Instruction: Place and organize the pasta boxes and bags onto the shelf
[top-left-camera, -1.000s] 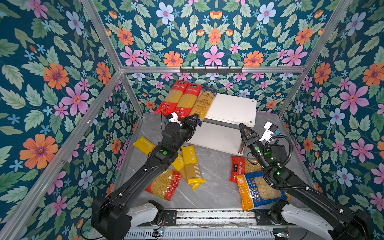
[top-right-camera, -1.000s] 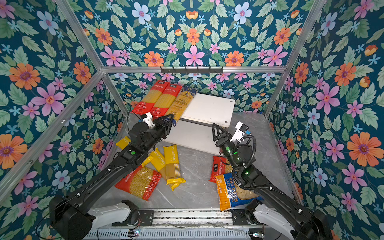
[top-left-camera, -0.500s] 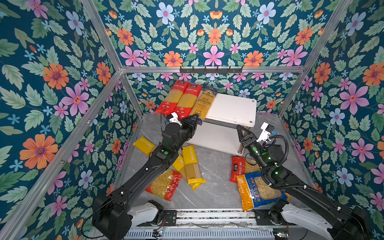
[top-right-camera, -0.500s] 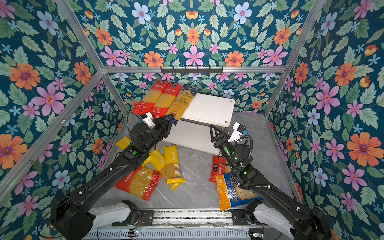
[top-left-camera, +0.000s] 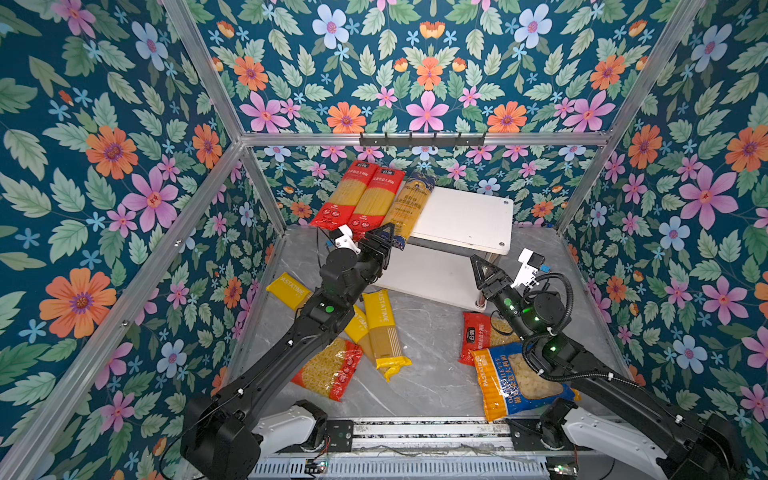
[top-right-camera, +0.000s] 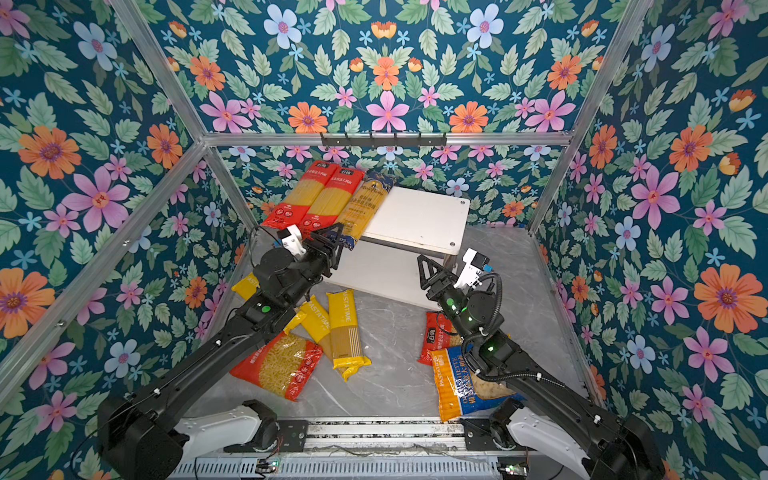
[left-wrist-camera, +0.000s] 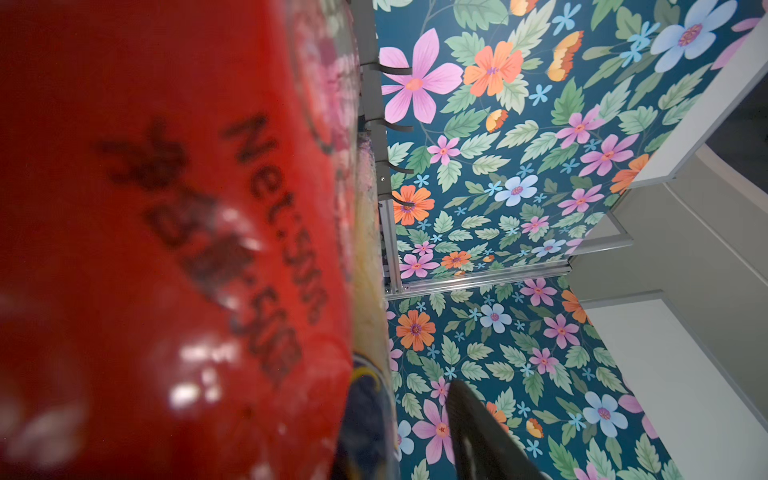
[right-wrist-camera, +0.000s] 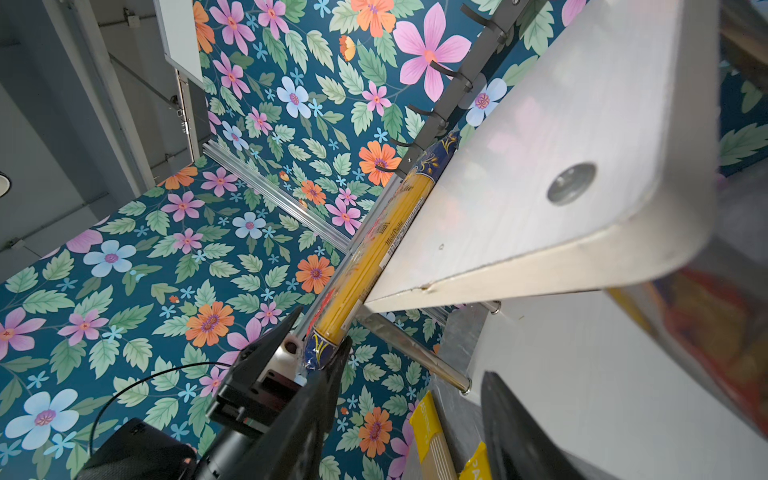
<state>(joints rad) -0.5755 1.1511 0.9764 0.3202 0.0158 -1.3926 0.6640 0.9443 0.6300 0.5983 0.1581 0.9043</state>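
Note:
Two red spaghetti packs (top-left-camera: 340, 195) (top-left-camera: 376, 199) and a navy-gold one (top-left-camera: 411, 203) lie slanted over the left end of the white shelf (top-left-camera: 469, 216), overhanging its front. My left gripper (top-left-camera: 386, 237) stands open around the navy-gold pack's near end (right-wrist-camera: 322, 353); wallpaper shows between that pack and one finger (left-wrist-camera: 478, 436). My right gripper (right-wrist-camera: 399, 419) is open and empty, just in front of the shelf's right front leg. On the floor lie three yellow PASTATIME packs (top-left-camera: 384, 328), two red macaroni bags (top-left-camera: 328, 370) (top-left-camera: 476, 334) and a blue-orange shells bag (top-left-camera: 511, 382).
A black hook rail (top-left-camera: 422, 139) runs along the back wall above the shelf. Floral walls with aluminium frame bars close in three sides. The right arm lies over the shells bag. The shelf's lower tier (top-left-camera: 424, 278) holds nothing.
The left gripper's jaws have opened at the navy-gold pack's end. The right gripper has sunk a little, still open.

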